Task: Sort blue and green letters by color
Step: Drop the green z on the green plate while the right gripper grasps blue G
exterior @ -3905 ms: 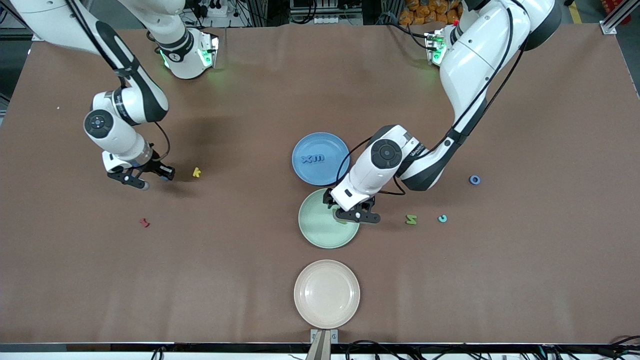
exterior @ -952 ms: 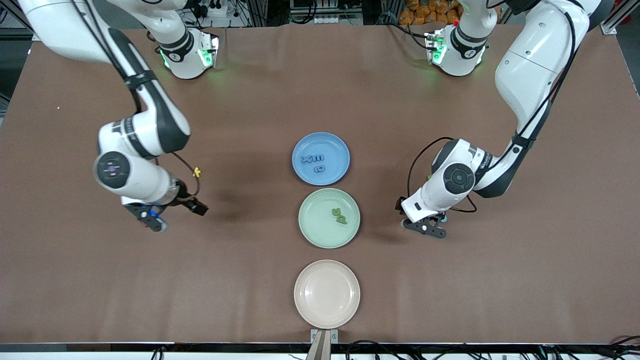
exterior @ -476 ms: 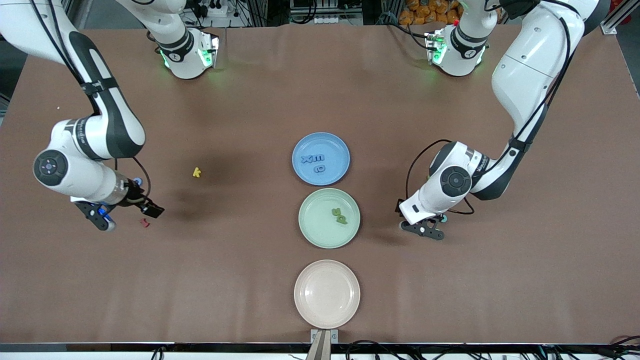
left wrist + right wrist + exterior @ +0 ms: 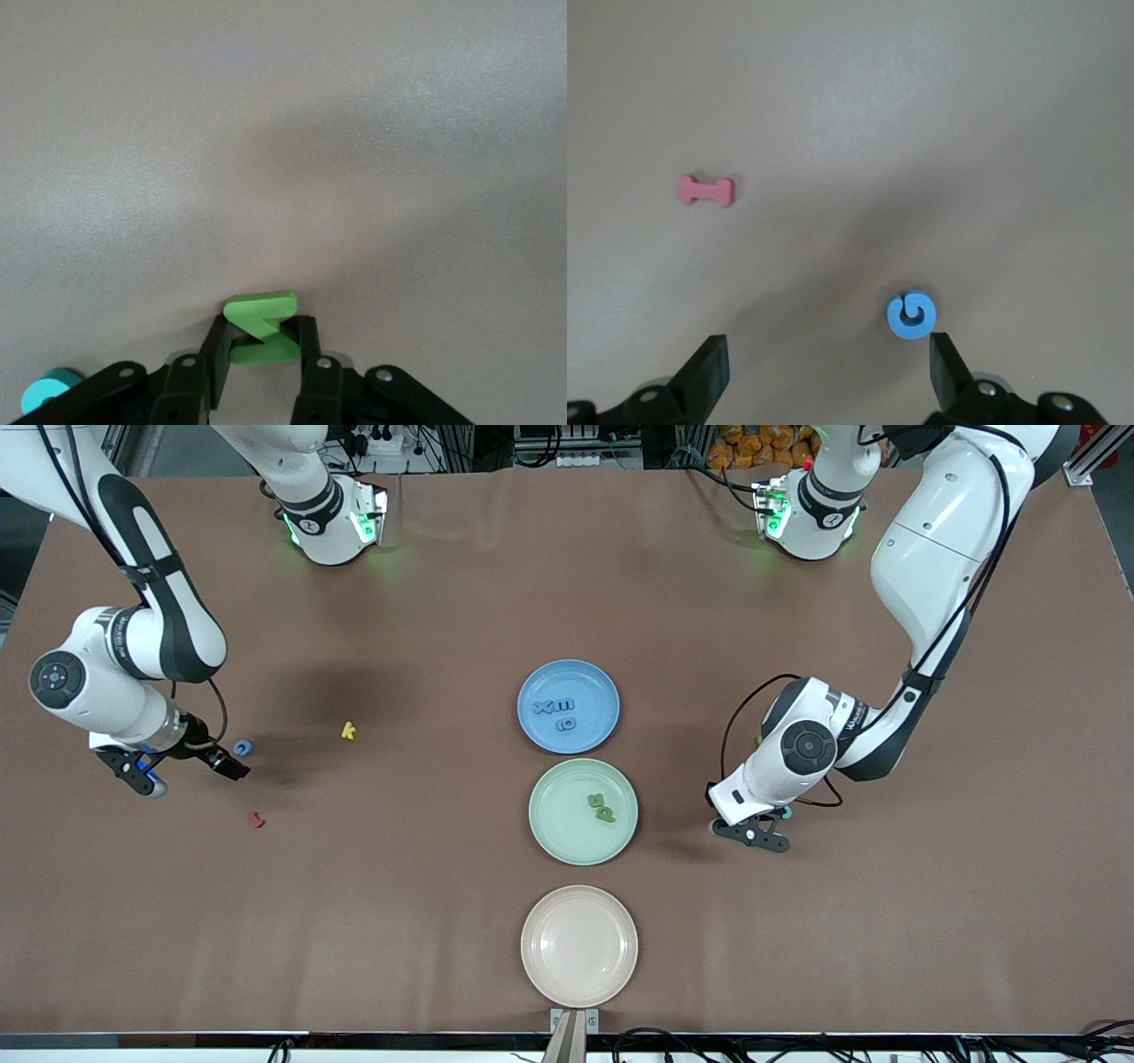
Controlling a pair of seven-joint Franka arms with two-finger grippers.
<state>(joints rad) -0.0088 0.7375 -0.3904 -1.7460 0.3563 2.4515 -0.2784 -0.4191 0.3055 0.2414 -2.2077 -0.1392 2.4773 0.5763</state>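
We've just watched the right gripper (image 4: 182, 766) swing out toward the right arm's end of the table, and now it hangs higher, fingers spread wide, with the blue c (image 4: 241, 748) just beside one fingertip. The wrist view confirms it: the c (image 4: 911, 315) sits near the inside of one finger (image 4: 943, 367), not yet between the pair, so we reckon the grab is next.

Over at the left arm's end, the left gripper (image 4: 751, 834) has dropped lower since a second ago, and its jaws now pinch the green N (image 4: 260, 328) right on the table. That one should head for the green plate (image 4: 556, 838), where two green letters (image 4: 601, 807) already lie. The blue plate (image 4: 588, 685) holds three blue ones (image 4: 559, 715).

From the front, the N is hidden under the left wrist. A teal piece (image 4: 49, 391) is partly hidden behind a finger in the left wrist view. The red letter (image 4: 256, 819) and yellow k (image 4: 348, 731) stay out of it.
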